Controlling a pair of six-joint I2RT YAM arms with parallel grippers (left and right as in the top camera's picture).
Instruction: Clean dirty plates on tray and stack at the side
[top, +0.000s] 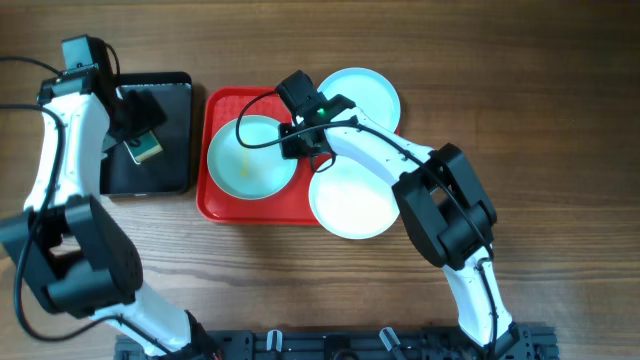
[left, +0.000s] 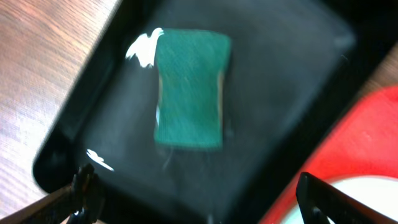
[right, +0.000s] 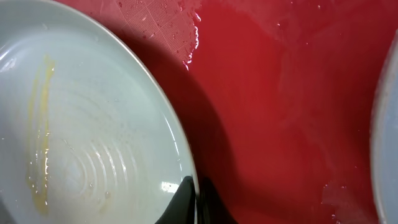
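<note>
Item: right gripper (right: 194, 202), jaws pinching the rim of the yellow-streaked plate (right: 81, 124) on the wet red tray (right: 280, 93). We judge this thin, wet hold could slip. Left gripper (left: 196, 186), jaws spread, over the green sponge (left: 189, 87).

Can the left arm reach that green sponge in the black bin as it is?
Probably yes. The left gripper hangs open above the sponge, which lies flat in the black bin with nothing on top of it.

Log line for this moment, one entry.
left jaws: open above sponge in bin | right jaws: shut on rim of streaked plate, on tray | streak: unwiped
</note>
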